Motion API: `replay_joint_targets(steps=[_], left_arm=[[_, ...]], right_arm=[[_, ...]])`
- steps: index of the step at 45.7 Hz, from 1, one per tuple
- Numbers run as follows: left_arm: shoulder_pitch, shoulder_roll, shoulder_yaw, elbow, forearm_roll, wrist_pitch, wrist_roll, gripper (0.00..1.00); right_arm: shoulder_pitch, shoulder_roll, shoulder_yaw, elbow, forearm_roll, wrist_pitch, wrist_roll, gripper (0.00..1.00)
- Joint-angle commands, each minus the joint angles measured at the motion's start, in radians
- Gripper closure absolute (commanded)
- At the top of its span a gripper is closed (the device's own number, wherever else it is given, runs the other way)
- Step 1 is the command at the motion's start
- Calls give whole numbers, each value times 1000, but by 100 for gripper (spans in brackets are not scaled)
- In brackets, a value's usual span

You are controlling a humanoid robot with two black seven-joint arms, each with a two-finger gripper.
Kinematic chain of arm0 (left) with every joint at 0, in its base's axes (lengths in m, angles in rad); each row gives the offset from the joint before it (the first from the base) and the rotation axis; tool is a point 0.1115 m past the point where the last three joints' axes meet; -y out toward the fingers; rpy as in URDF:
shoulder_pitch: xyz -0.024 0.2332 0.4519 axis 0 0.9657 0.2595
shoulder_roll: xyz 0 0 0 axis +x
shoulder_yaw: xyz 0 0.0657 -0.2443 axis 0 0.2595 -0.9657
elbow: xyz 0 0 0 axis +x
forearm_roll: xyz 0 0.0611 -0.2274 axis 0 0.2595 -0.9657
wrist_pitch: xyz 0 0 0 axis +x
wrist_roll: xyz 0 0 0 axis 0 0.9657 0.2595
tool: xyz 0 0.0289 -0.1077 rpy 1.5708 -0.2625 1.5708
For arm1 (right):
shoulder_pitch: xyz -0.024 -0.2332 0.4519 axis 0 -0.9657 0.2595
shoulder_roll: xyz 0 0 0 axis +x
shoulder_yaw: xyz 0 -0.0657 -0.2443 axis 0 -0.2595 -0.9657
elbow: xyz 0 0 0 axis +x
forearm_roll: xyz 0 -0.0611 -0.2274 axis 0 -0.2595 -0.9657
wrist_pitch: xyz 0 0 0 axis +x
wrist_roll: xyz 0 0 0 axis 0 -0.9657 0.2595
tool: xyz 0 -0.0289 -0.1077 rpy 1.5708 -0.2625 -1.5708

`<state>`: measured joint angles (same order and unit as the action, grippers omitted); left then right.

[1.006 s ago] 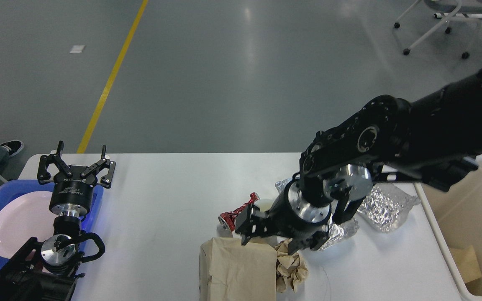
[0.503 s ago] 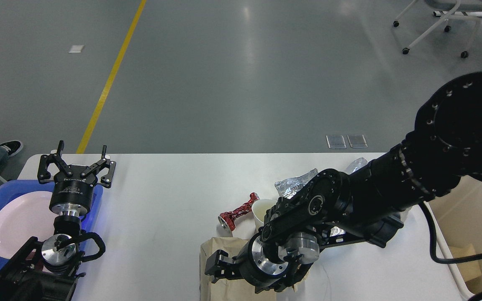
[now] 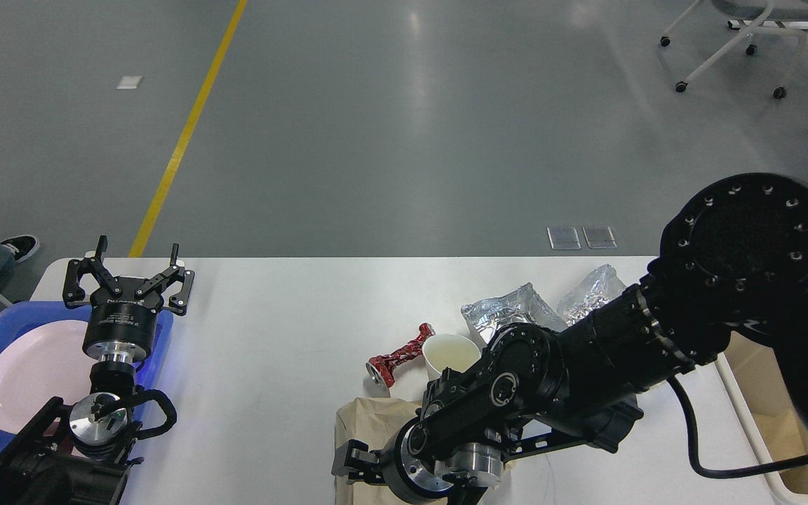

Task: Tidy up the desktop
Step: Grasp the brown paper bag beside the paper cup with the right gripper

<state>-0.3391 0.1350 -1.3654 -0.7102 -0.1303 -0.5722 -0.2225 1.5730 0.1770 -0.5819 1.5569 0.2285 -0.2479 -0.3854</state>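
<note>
Half-hidden brown paper bag (image 3: pixel 376 424) under right gripper (image 3: pixel 356 468)

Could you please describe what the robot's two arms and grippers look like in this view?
Both arms are black with silver metal wrist rings. The left gripper has two black skeletal linkage fingers and faint lettering on its body. The right gripper is dark and blocky; a black cable loops beside its arm.

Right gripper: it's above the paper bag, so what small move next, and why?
Probably lower the open right gripper further towards the paper bag. It is still over the bag at the desktop's near side, though the fingers are mostly hidden, so confirm contact before closing.
</note>
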Motion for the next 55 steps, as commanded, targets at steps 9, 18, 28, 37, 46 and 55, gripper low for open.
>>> replay_joint_targets(steps=[9, 18, 28, 37, 46, 55], left_arm=[[0, 0, 0, 0, 0, 0, -1, 4], [0, 0, 0, 0, 0, 0, 0, 4], [0, 0, -1, 0, 0, 0, 0, 4], [0, 0, -1, 0, 0, 0, -1, 4], [0, 0, -1, 0, 0, 0, 0, 4], [0, 0, 0, 0, 0, 0, 0, 4]], right_arm=[[-70, 10, -23, -12, -8, -4, -38, 3], [-79, 4, 51, -32, -29, 7, -32, 3], [-171, 13, 69, -84, -132, 10, -29, 3], [-254, 16, 160, -163, -276, 10, -29, 2], [-289, 18, 157, -184, -331, 24, -29, 3], [-444, 18, 108, -310, -486, 45, -29, 3]])
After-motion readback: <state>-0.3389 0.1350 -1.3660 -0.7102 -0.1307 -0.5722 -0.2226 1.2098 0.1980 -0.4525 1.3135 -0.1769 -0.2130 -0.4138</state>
